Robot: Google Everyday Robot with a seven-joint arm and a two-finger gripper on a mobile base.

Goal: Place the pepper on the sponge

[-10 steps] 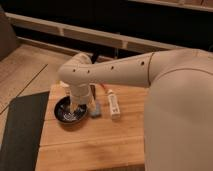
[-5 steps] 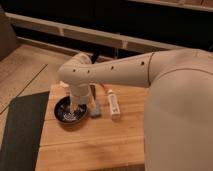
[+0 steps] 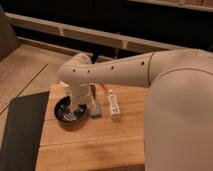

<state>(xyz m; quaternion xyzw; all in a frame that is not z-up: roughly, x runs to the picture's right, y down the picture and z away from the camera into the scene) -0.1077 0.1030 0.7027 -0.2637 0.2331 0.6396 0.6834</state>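
Pale wooden slatted tabletop (image 3: 100, 145), with a dark mat (image 3: 20, 130) lying along its left side. On the wood, a round black bowl (image 3: 64, 116). Just right of it, close to the rim, a small blue-grey rectangular sponge (image 3: 96, 111). Right of the sponge, a white plastic tube (image 3: 115, 106) with a separate red object just beyond it. Reaching in from the right, a thick white robot arm (image 3: 125, 72), bent downward over the bowl. Below its wrist, the gripper (image 3: 75, 106), low over the bowl's inside, jaws spread, mostly hidden by the arm.
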